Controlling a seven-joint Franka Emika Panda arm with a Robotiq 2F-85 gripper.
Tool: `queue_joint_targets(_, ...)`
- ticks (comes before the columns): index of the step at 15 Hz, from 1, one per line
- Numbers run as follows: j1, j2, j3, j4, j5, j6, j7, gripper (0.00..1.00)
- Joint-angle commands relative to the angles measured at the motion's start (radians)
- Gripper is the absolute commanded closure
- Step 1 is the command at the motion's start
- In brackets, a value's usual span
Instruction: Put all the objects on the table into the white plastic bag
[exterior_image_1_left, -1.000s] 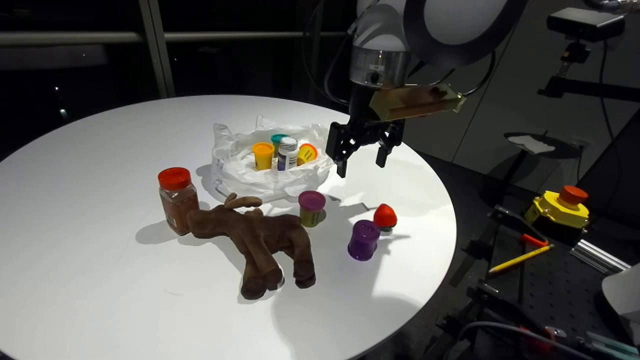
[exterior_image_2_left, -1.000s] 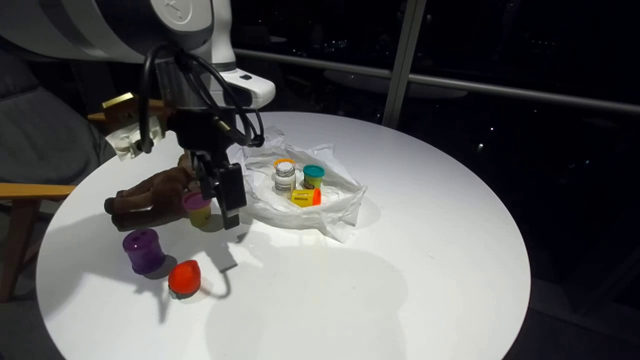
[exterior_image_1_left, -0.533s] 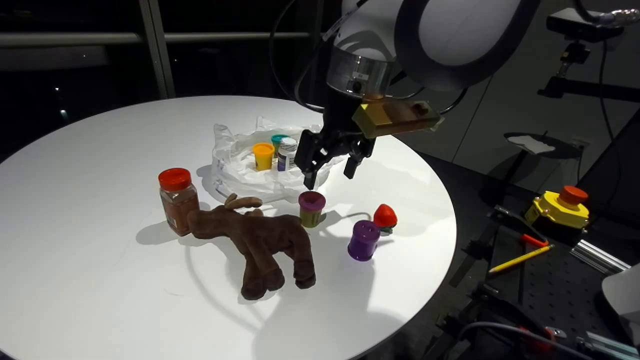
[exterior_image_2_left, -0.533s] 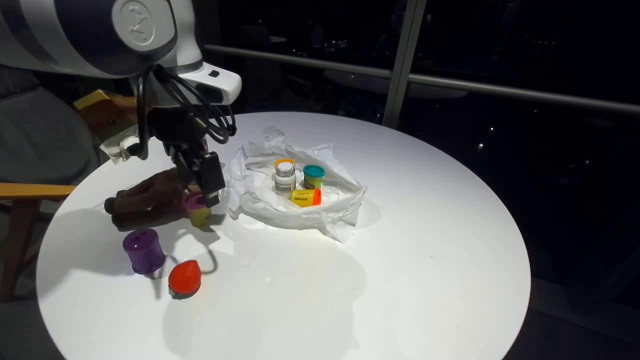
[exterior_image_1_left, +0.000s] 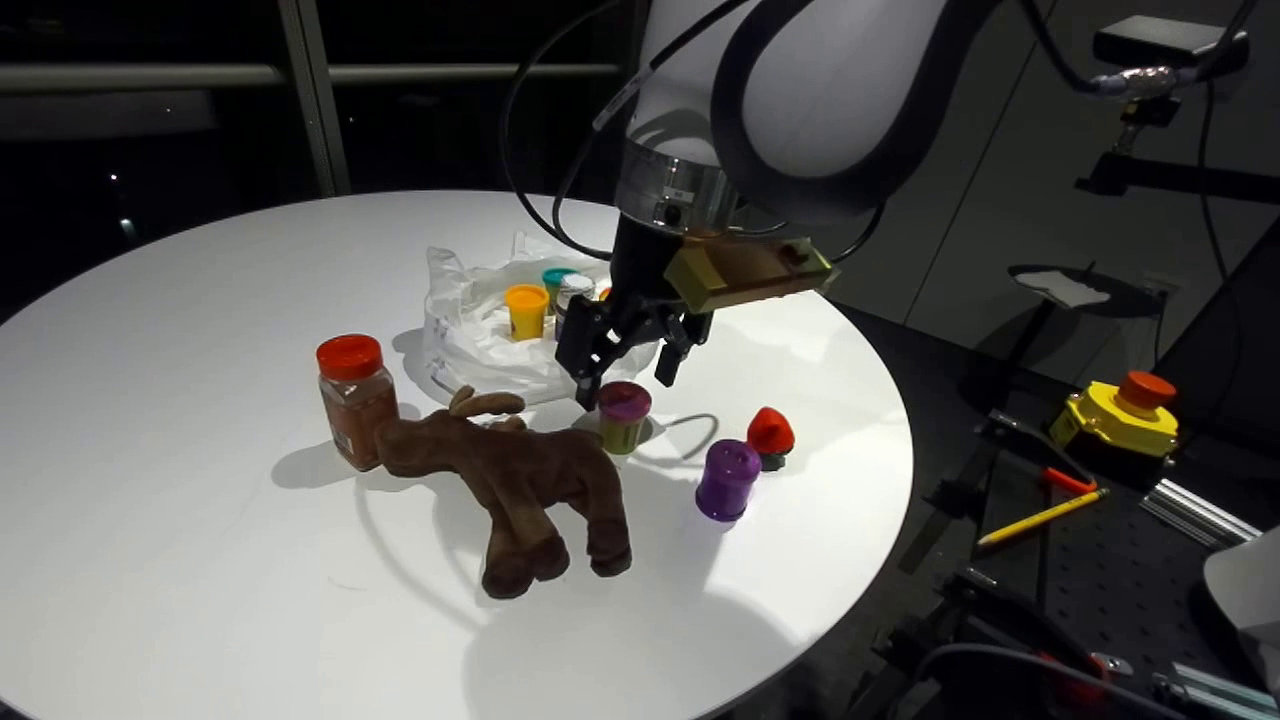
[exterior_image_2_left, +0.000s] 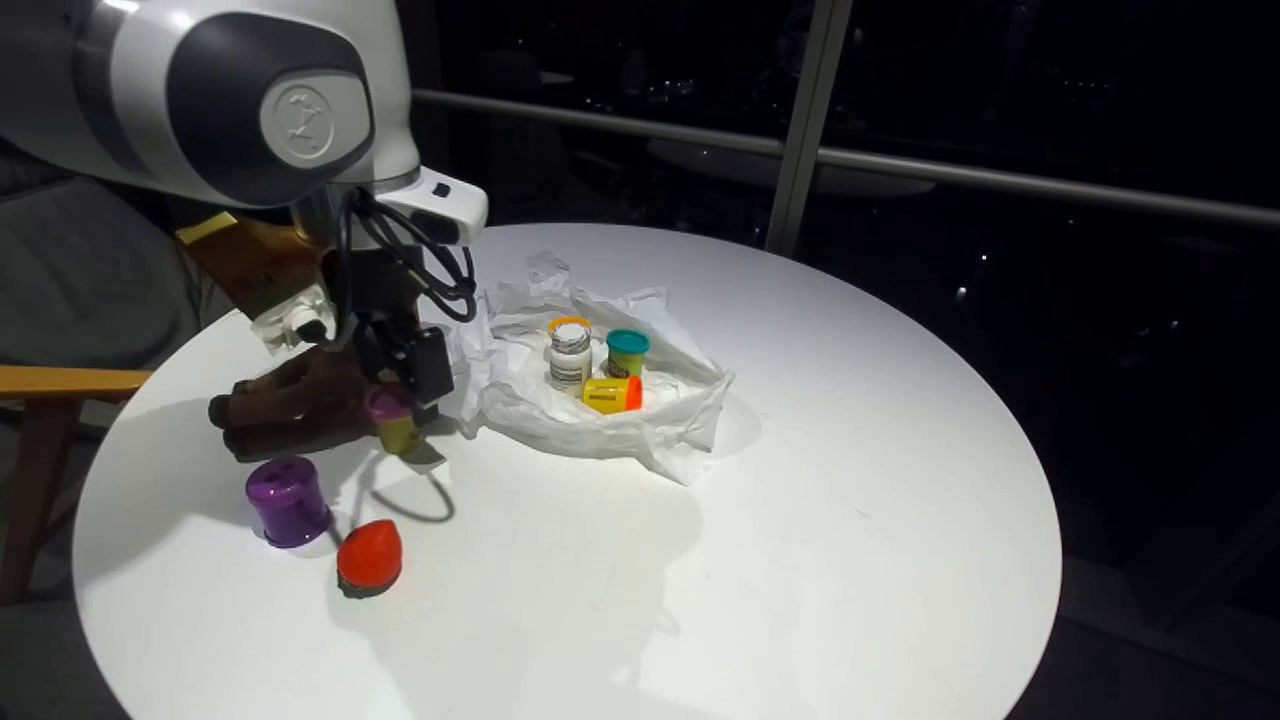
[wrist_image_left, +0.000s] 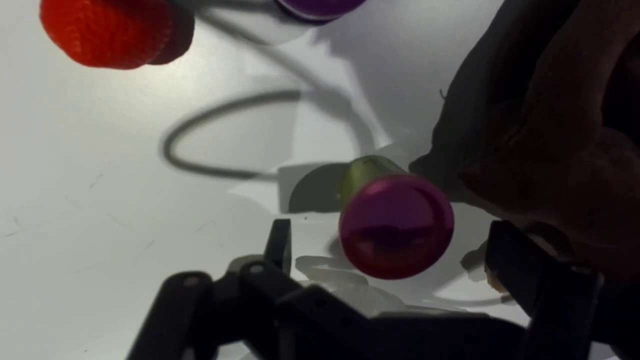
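The white plastic bag (exterior_image_1_left: 470, 362) lies open on the round table. It holds an orange-lidded tub (exterior_image_1_left: 526, 314), a teal-lidded tub (exterior_image_2_left: 627, 357), a white bottle (exterior_image_2_left: 570, 362) and a tipped yellow tub (exterior_image_2_left: 610, 396). My gripper (wrist_image_left: 390, 225) is open and empty, low over an upright pink-lidded tub (wrist_image_left: 397, 230). Its fingers are to either side of the lid, apart from it. A brown plush moose (exterior_image_1_left: 520, 470) lies beside that tub. A red-lidded jar (exterior_image_1_left: 358, 408) stands at the moose's head. A purple pot (exterior_image_1_left: 728, 482) and a red strawberry (exterior_image_1_left: 770, 432) sit near the table's edge.
The bag's crumpled rim is close behind my gripper. The table (exterior_image_2_left: 850, 560) is round, with its edge near the strawberry and purple pot. A black bench with a yellow and red stop button (exterior_image_1_left: 1115, 418) stands beyond the edge. A wooden chair (exterior_image_2_left: 60, 385) stands beside the table.
My gripper has moved down and across to the pink-lidded tub, away from its higher place to one side. It stays open. The objects have not moved.
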Motion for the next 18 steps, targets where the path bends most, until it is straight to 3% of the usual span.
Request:
queue_joint_targets(1,-0.004,0.046,-0.005,0.054,0.041,0.005,-0.041,0.14)
queue_joint_targets(2,-0.011,0.051,0.001,0.059,0.05,-0.003,-0.049,0.28)
queue_joint_targets(8,-0.013,0.03,0.004,0.037,0.08,-0.004,-0.075,0.77)
queue_joint_targets(13,0.034,-0.025,-0.044,0.05,0.05,-0.03,-0.017,0.79)
queue_joint_targets(18,0.101,-0.081,-0.123,0.136,-0.019,-0.09,0.099,0.79)
